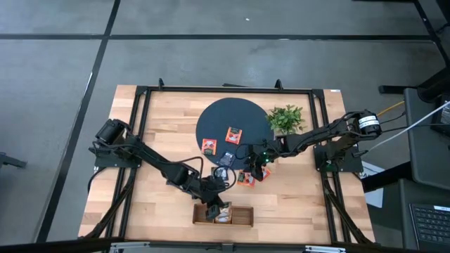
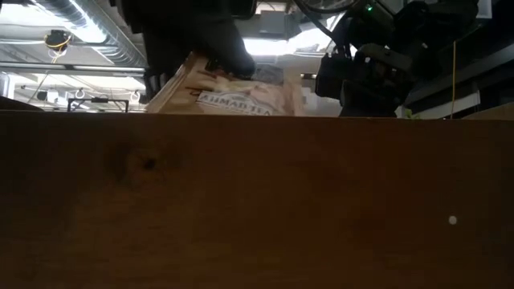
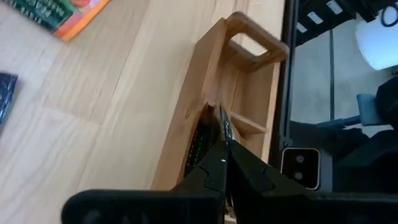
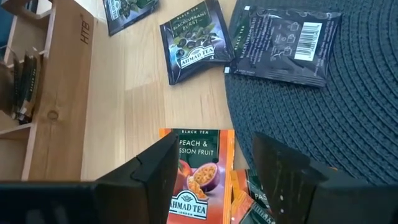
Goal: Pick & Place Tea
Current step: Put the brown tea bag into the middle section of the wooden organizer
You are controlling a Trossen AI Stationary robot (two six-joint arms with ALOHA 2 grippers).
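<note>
The tea sachets lie in three places. Some are already standing in the wooden tray (image 1: 223, 214) at the near edge of the surface (image 1: 162, 119); the right wrist view shows a few thin packets (image 4: 23, 84) upright in one compartment. Two orange sachets (image 1: 233, 134) rest on the round dark mat (image 1: 211, 116). More lie on the bare wood between the mat and the tray: a dark blackcurrant sachet (image 4: 194, 45), a second dark one (image 4: 285, 40) half on the mat's edge, and an orange peach sachet (image 4: 196, 177) with other packets beside it.

The left claw (image 3: 219, 134) is over the tray, clenched on a beige sachet (image 2: 241, 95), which it holds tilted at the tray's middle compartment. In the low view the printed packet shows just above the tray wall, so I judge it is being put in and is not let go yet.

The right claw (image 4: 214, 165) hangs released, with its fingers wide apart, just above the peach sachet and not touching it.

The task seems to be about in the middle: a few sachets are stored, one is arriving, and several on the mat and on the wood are left. At least one compartment of the tray looks free.
</note>
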